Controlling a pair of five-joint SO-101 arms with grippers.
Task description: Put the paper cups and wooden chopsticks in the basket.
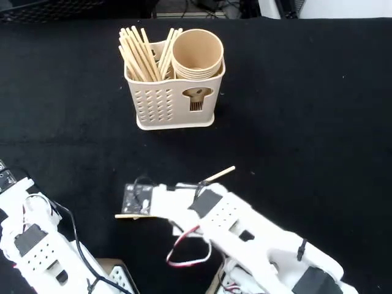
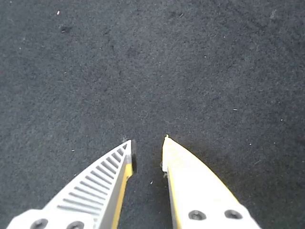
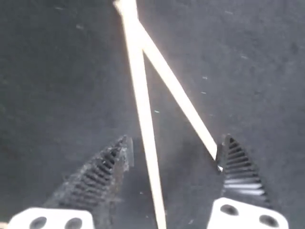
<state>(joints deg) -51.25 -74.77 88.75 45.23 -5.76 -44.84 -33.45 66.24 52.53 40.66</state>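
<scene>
A beige basket [image 1: 174, 104] stands at the back of the table, with several wooden chopsticks [image 1: 142, 54] in one side and stacked paper cups [image 1: 197, 55] in the other. Two more chopsticks lie crossed on the black cloth near the front. One chopstick [image 3: 144, 119] runs between the fingers of my right gripper [image 3: 174, 152], which is open just above them. The other chopstick [image 3: 178, 93] ends at one fingertip [image 3: 232, 155]. From above, the right arm [image 1: 211, 211] covers their middle and the ends [image 1: 223, 173] stick out. My left gripper [image 2: 147, 150] hovers over bare cloth, slightly open and holding nothing.
The left arm [image 1: 30, 242] sits at the front left corner. Black cloth [image 1: 306, 122] covers the whole table between the arms and the basket. Red and white cables [image 1: 187, 251] hang under the right arm.
</scene>
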